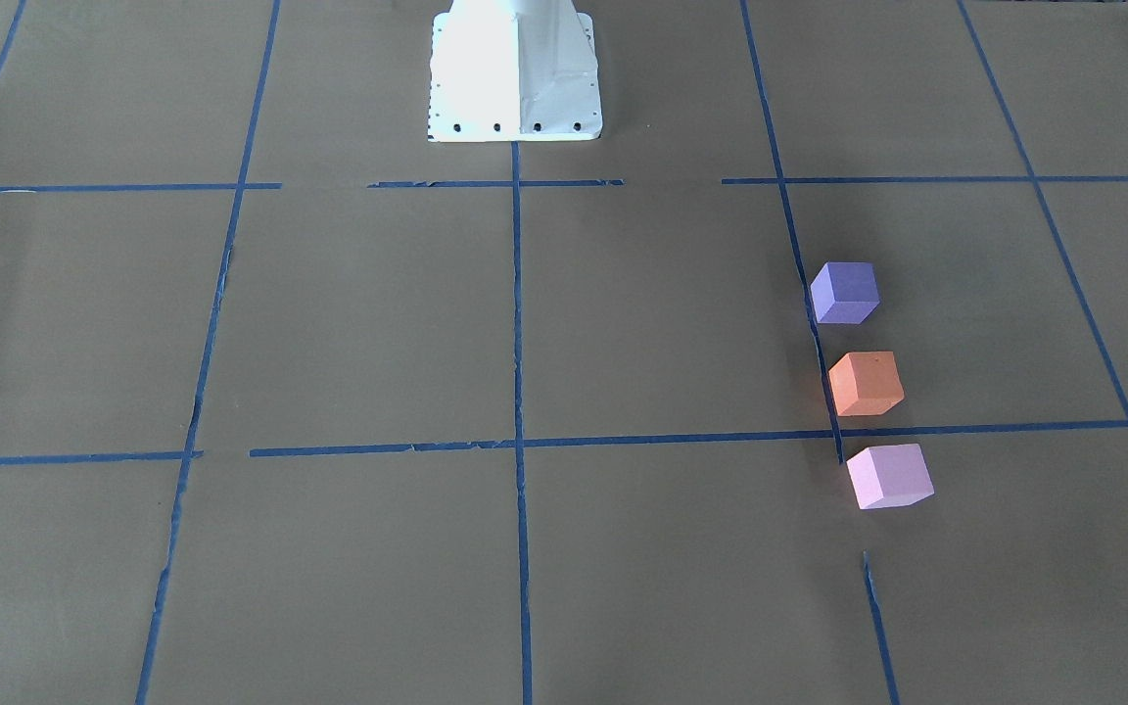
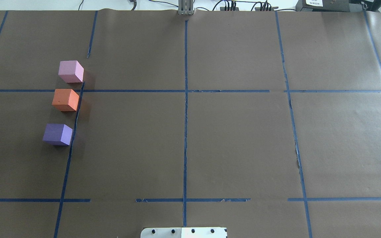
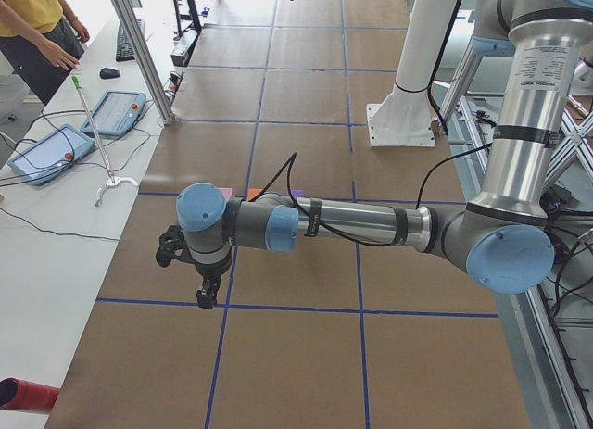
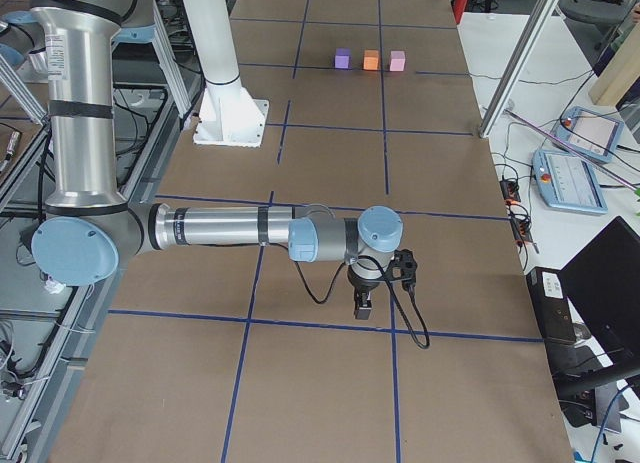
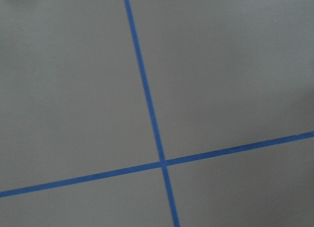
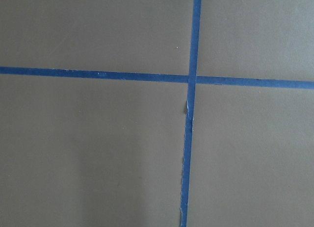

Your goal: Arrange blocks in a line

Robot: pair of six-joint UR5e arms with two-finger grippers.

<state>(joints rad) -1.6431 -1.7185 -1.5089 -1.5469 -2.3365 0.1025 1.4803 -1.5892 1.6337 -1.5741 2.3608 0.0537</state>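
Three cubes stand in a line along a blue tape line on the table's left side. In the overhead view the pale pink block is farthest, the orange block in the middle, the violet-purple block nearest the robot. They also show in the front view as purple, orange and pink. My left gripper shows only in the left side view, pointing down, apart from the blocks. My right gripper shows only in the right side view, far from the blocks. I cannot tell whether either is open or shut.
Brown paper with a grid of blue tape covers the table. The robot's white base stands at mid-table. Pendants and cables lie on a side bench, where a person stands. Both wrist views show only paper and tape.
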